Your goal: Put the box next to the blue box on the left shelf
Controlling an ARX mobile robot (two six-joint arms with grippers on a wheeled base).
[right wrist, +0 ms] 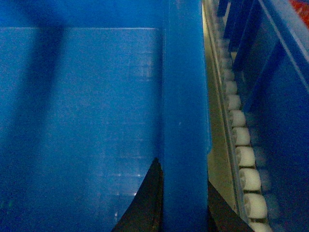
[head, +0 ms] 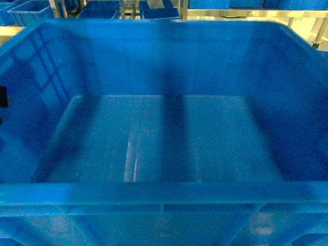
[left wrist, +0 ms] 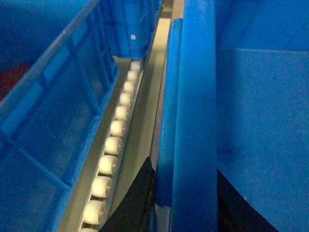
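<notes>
The box (head: 164, 197), a large blue crate with a thick rim, fills the head view and is empty inside. In the left wrist view my left gripper (left wrist: 186, 166) is shut on the box's left rim (left wrist: 193, 121), one dark finger (left wrist: 140, 193) outside and one inside the wall. My right gripper (right wrist: 182, 171) is shut on the right rim (right wrist: 186, 96) the same way. Another blue box (left wrist: 53, 111) with ribbed walls stands close on the left, across a roller track (left wrist: 113, 140). Neither gripper shows in the head view.
A second roller track (right wrist: 244, 154) runs along the right side, with another blue ribbed crate (right wrist: 280, 96) beyond it. More blue boxes (head: 31, 10) on metal racks stand far behind the held box.
</notes>
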